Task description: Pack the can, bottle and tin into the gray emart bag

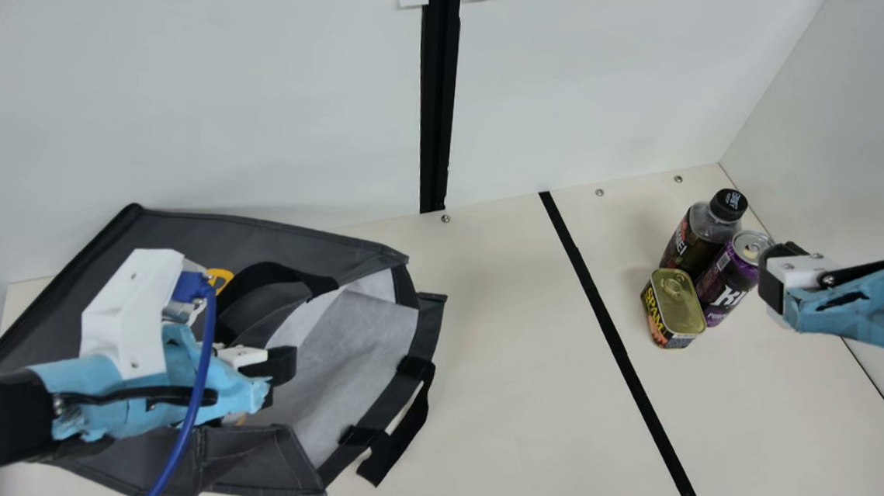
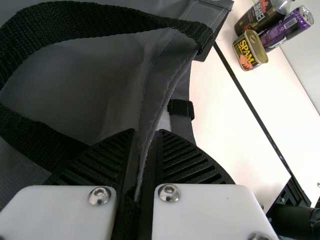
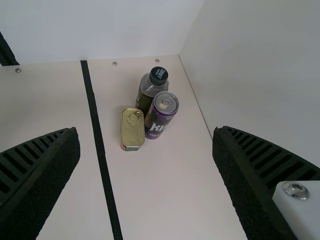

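Holds edge of gray bag [image 1: 317,249] with left fingers [image 1: 281,370]; has right fingers [image 1: 772,282] wide apart. Shows can [image 1: 729,280], bottle [image 1: 695,238], tin [image 1: 673,303] outside bag, on tabletop [image 1: 533,394].

Bottle [image 1: 702,226]: clear, black-capped, dark label, upright near the far right corner of the table [image 1: 526,378]. Can [image 1: 726,279]: purple, silver-topped, upright close beside it, toward the right edge. Tin [image 1: 678,299]: rounded-rectangular, gold lid uppermost, just on the near side of both. Gray emart bag [image 1: 178,233]: black-handled, pale-lined, lying toward the left edge, open mouth facing right.
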